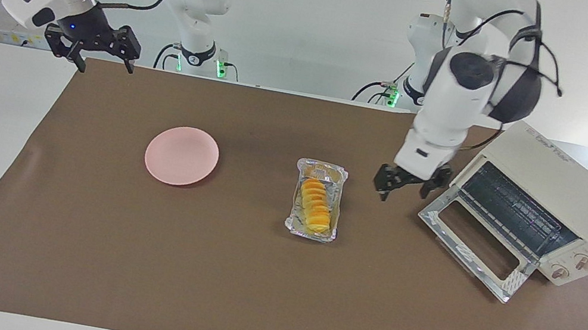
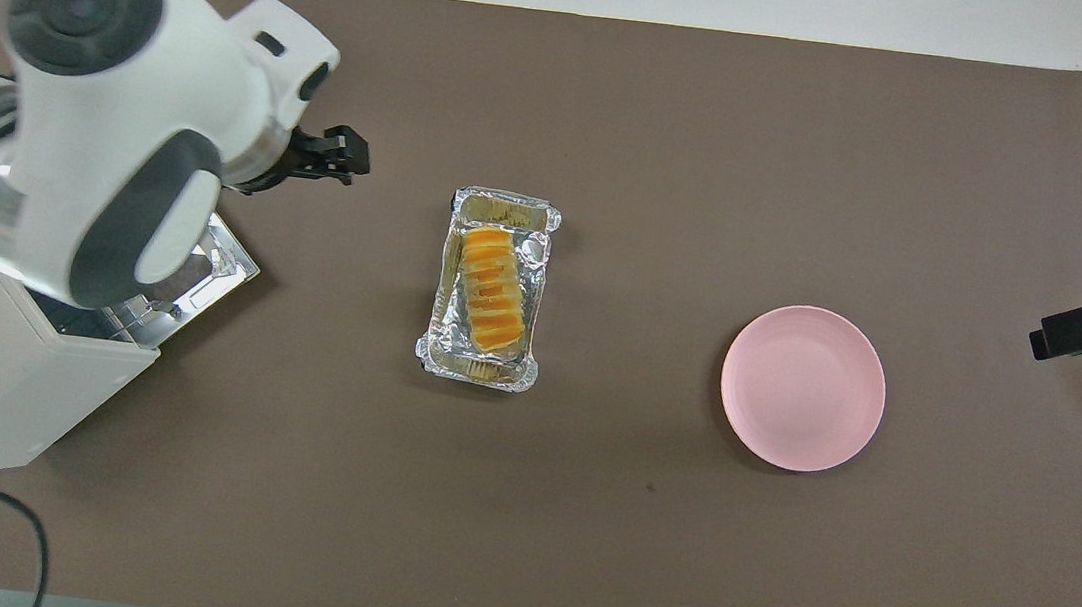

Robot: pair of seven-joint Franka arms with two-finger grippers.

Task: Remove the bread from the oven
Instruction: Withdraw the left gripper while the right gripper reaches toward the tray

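We are hovering our left end effector [image 1: 404, 186], fingers spread wide and empty, between the cream-white boxy toaster oven [image 1: 551, 201] and the golden ridged bread loaf [image 1: 315, 205] lying in its crinkled silver foil tray [image 1: 291, 222]; the removal looks done, so next we need only pull away. Our right end effector [image 1: 91, 49], also wide and empty, is waiting well apart from the oven.

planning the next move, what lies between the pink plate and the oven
The foil tray holding the bread sits between the pink plate and the oven, with the open left gripper hanging by the oven door; facing view shows it.
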